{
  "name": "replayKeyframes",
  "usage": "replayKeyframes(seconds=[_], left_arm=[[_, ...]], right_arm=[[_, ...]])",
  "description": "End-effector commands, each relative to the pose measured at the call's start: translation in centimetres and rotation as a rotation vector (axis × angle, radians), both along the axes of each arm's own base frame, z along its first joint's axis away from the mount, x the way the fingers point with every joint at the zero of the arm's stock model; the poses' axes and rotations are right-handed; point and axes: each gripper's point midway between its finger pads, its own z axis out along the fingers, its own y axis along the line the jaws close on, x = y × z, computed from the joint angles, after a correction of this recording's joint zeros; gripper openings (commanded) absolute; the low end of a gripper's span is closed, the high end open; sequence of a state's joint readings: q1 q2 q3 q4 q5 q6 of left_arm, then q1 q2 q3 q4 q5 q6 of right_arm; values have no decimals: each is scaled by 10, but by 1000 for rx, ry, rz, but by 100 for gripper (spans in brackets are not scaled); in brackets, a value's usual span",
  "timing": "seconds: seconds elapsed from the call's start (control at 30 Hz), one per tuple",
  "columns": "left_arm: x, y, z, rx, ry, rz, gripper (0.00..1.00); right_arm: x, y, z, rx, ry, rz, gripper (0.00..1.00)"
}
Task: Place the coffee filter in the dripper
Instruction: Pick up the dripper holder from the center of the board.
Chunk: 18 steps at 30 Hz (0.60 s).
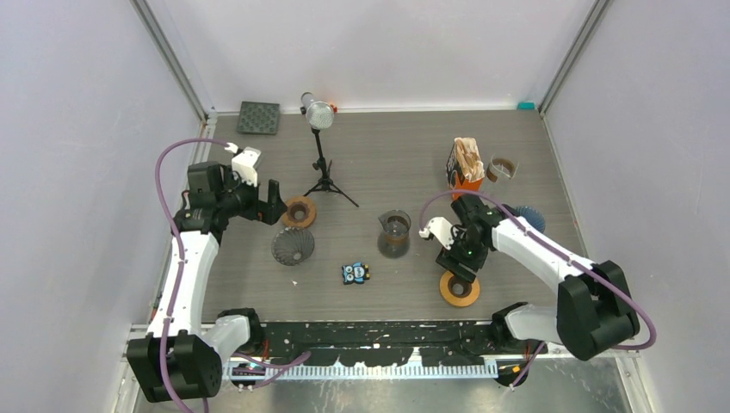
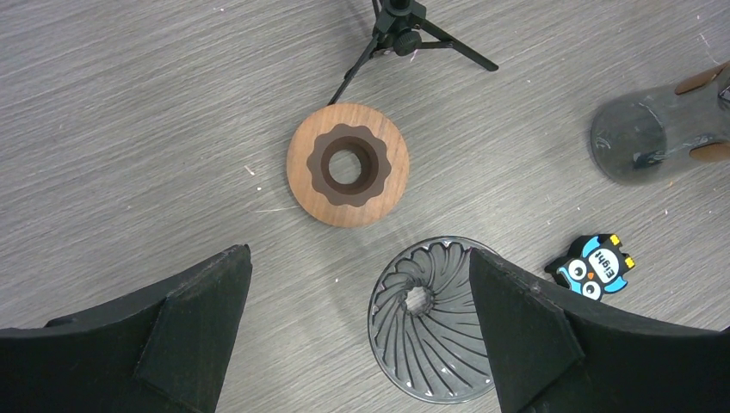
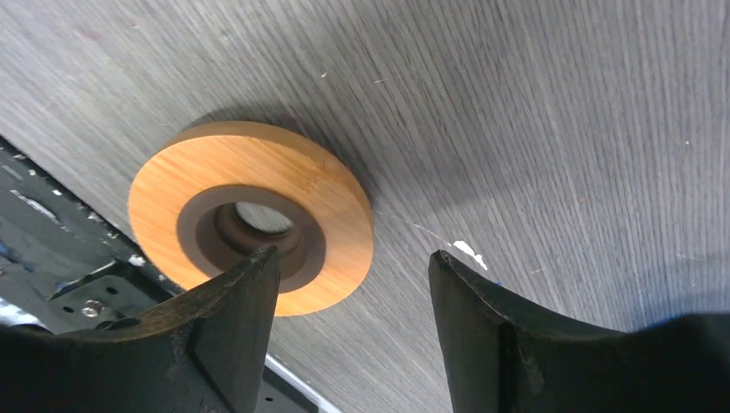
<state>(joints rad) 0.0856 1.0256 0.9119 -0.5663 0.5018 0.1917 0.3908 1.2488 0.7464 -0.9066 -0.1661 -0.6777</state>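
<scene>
A clear ribbed glass dripper lies on the table left of centre and also shows in the left wrist view. Paper coffee filters stand in an orange holder at the back right. My left gripper is open and empty above the table, with the dripper partly under its right finger. My right gripper is open and empty just over a light wooden ring, which lies under its left finger.
A dark wooden ring lies beside the left gripper. A glass carafe, an owl figure, a microphone tripod, a brown cup, a blue ribbed cone and a black square stand around.
</scene>
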Motion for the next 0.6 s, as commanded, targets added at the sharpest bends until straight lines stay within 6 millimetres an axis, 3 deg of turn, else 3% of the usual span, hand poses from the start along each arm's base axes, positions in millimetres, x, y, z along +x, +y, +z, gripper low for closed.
replayKeyframes(seconds=[0.0,0.43,0.57], left_arm=[[1,-1,10,-9,-43,-8,100],[1,-1,11,-9,-50,-6,100],[0,-1,11,-9,-54,-6,100]], right_arm=[[18,-1,-11,-24,-58,45,69],[6,2,-22,1,-10,55,47],[4,3,-16,10,-8,52,47]])
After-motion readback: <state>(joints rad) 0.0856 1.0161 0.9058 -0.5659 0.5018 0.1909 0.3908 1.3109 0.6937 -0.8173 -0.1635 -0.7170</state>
